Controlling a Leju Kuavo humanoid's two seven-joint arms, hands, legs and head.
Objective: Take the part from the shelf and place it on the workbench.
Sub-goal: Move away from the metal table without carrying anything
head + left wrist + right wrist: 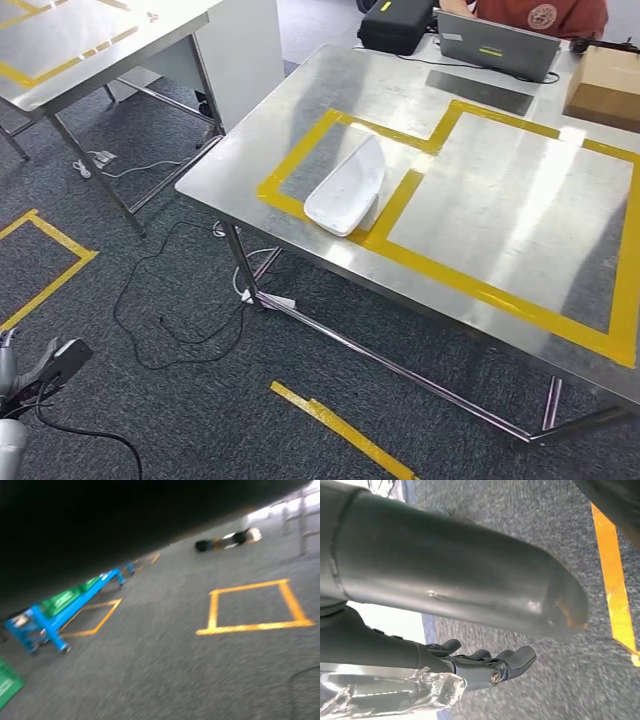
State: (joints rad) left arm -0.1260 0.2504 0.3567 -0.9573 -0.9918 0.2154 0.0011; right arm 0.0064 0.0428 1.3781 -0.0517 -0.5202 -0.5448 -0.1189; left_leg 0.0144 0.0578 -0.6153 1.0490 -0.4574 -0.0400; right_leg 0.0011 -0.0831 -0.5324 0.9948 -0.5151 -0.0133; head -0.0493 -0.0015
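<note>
The white curved part (347, 187) lies on the steel workbench (498, 200), inside the left yellow-taped rectangle near the bench's front left corner. No hand touches it. My left hand (53, 365) hangs low at the bottom left of the head view, above the carpet and far from the bench, with its dark fingers stretched out and nothing in them. In the right wrist view my right hand (478, 667) has its thick grey thumb (452, 580) and dark fingers (508, 662) extended over the carpet, holding nothing.
A person in a red shirt (543, 15) sits behind a laptop (498, 45) at the bench's far edge, beside a black case (396, 25) and a cardboard box (604, 85). A second table (90, 50) stands to the left. Cables (181, 330) lie on the carpet. A blue trolley (56, 620) stands nearby.
</note>
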